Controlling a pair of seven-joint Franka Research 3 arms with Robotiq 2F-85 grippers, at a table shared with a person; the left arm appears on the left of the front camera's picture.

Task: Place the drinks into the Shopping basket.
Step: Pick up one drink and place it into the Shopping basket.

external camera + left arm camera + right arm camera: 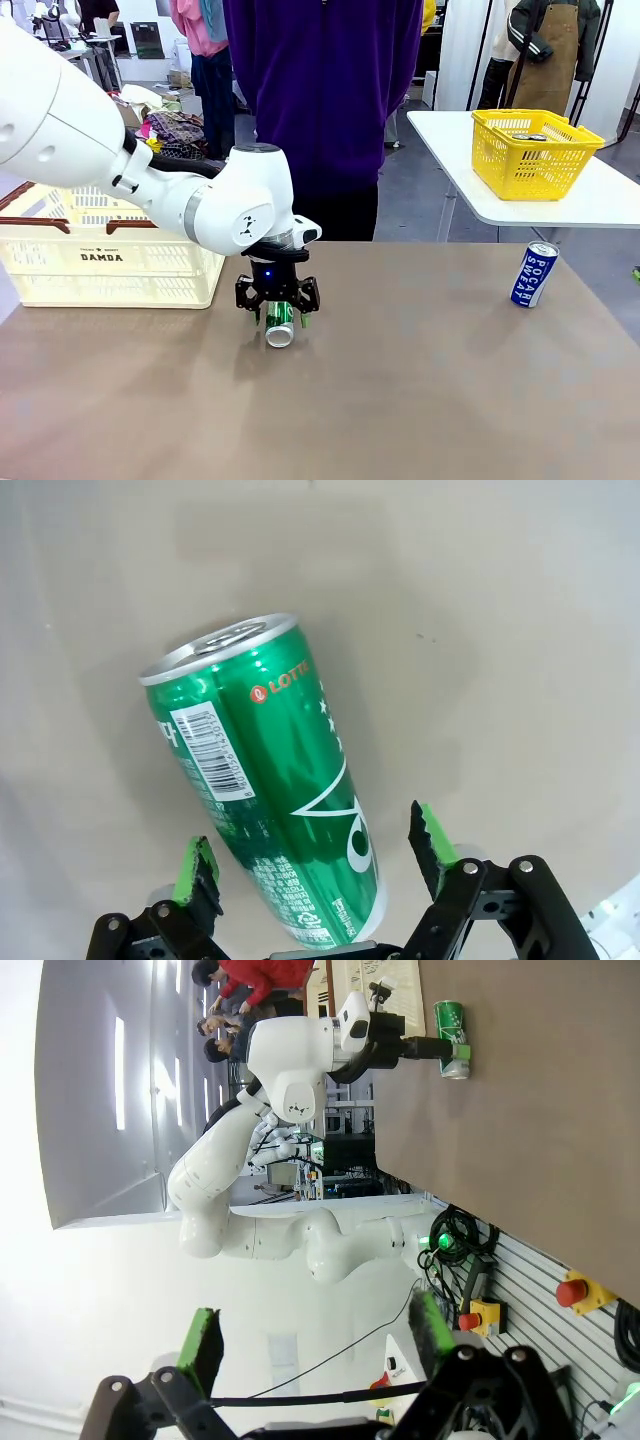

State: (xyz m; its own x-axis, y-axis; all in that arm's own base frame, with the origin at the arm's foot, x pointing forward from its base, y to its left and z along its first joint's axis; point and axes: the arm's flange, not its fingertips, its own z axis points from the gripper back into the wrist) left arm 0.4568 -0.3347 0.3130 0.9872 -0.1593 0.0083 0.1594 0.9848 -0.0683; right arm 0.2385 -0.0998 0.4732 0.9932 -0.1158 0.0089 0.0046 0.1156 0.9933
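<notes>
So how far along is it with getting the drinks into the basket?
Nothing is done yet: the green can and the blue can are both on the table, outside the cream basket. In hand: the open left gripper straddles the green can, lying on its side, not yet gripped. Remaining: grip it, carry it to the basket, then fetch the blue can from the right.

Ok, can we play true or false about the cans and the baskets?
1. The green can lies on its side on the brown table. True.
2. The blue can is inside the cream basket. False: it is out on the brown table, over on the right side.
3. The left pincer is open, with one finger on each side of the green can. True.
4. The yellow basket sits on the brown table. False: it is on a separate white table behind.
</notes>
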